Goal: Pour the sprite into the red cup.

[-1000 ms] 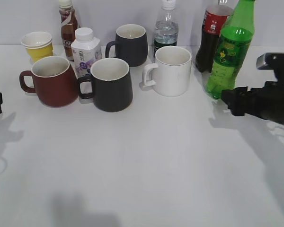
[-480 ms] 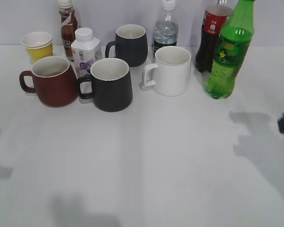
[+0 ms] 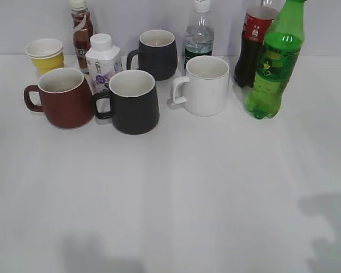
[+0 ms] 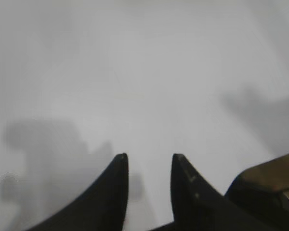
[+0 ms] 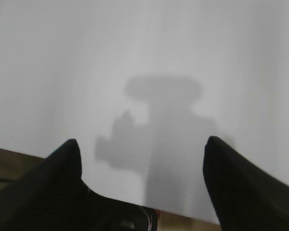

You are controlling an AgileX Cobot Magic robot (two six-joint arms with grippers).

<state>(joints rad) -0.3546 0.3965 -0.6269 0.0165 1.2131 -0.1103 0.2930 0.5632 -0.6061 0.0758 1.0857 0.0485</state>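
The sprite, a tall green bottle with a green label and yellow mark, stands upright at the back right of the white table. The red cup, dark red-brown with a white inside and its handle to the left, stands at the back left. Neither gripper shows in the exterior view. In the left wrist view my left gripper is open a little and empty over bare table. In the right wrist view my right gripper is wide open and empty over bare table near its edge.
A black mug, a second black mug, a white mug, a yellow paper cup, a white carton, a brown bottle, a water bottle and a cola bottle crowd the back.
My right gripper, which was next to the sprite's base a second ago, has pulled away to the right and out of the exterior view. The left gripper has also left that view.
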